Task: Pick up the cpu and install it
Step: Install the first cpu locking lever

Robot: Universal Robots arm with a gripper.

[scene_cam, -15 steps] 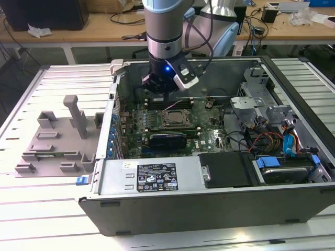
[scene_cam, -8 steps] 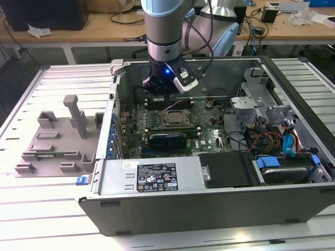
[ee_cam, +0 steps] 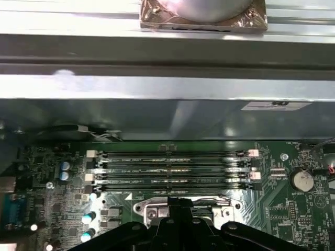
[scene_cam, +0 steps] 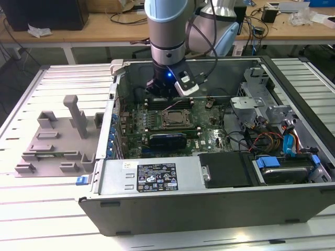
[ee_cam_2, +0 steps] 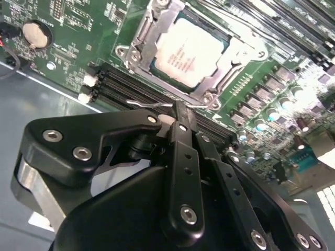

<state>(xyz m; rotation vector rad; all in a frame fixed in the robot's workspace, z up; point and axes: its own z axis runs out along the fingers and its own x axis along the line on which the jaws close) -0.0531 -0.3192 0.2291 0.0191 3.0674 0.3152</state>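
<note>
A slatted metal table (scene_cam: 47,209) is carrying an open computer case (scene_cam: 209,198) in a workshop. Inside the case, the gripper (ee_cam_2: 180,112) is hanging just above the green board (ee_cam_2: 78,47), its fingers (ee_cam_2: 184,157) pressed together and holding nothing. The cpu (ee_cam_2: 189,55) is sitting in the socket (ee_cam_2: 144,36), just beside the fingertips. A grey tray (scene_cam: 55,144) is lying outside the case, near its side wall

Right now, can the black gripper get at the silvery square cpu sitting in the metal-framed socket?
Probably yes: the black gripper sits just beside the socket frame, the silvery square cpu lies uncovered, and nothing stands between them.
</note>
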